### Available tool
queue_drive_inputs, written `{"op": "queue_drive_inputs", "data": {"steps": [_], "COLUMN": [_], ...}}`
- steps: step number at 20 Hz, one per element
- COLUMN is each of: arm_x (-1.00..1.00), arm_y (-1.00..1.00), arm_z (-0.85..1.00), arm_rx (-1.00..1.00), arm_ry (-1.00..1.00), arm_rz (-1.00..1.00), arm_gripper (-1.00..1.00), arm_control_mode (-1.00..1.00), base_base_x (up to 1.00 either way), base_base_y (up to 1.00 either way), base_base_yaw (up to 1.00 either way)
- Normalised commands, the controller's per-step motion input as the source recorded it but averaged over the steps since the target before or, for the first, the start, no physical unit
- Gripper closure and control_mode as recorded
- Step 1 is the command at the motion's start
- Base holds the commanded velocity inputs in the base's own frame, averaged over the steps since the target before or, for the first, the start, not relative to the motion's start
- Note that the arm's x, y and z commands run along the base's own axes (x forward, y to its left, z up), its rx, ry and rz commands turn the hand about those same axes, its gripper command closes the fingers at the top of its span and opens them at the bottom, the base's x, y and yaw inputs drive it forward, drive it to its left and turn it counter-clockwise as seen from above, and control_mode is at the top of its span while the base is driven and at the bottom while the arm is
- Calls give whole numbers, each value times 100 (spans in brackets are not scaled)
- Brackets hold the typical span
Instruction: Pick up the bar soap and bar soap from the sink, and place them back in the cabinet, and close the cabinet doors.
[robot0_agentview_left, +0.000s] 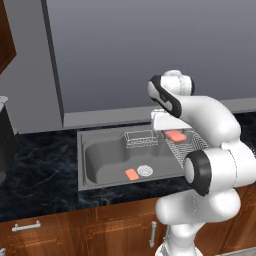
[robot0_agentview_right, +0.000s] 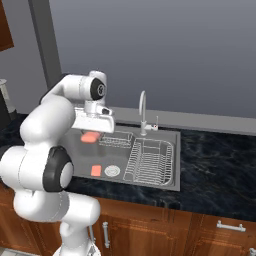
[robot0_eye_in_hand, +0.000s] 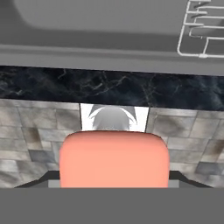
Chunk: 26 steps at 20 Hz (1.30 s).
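While your gripper (robot0_agentview_right: 90, 134) clamps one bar soap (robot0_eye_in_hand: 114, 159), hiding its fingertips, the other bar soap (robot0_agentview_left: 131, 174) lies beside the sink (robot0_agentview_left: 100, 155) drain (robot0_agentview_left: 144, 170).

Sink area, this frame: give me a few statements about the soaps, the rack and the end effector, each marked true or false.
1. A salmon-pink bar soap lies on the floor of the grey metal sink, beside the round drain. True.
2. Both soap bars lie in the basin. False: the second salmon-pink bar is held up at the end effector, above the basin.
3. The wire dish rack holds plates. False: it holds nothing.
4. In the hand view the held bar sits close before the camera. True.
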Motion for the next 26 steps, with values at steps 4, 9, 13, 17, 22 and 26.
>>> {"op": "queue_drive_inputs", "data": {"steps": [4,9,13,17,22,26], "arm_x": [-25,-21,-17,-26,-15,-18], "arm_y": [0,0,0,-5,-1,-2], "arm_z": [27,25,8,11,6,6], "arm_rx": [0,0,0,0,0,0], "arm_ry": [-4,-4,-3,-5,-1,0], "arm_rz": [0,0,0,0,0,0], "arm_gripper": [100,100,100,100,100,100], "arm_control_mode": [-100,-100,-100,-100,-100,-100], "base_base_x": [0,0,0,0,0,0], "base_base_y": [0,0,0,0,0,0], "base_base_yaw": [0,0,0,0,0,0]}}
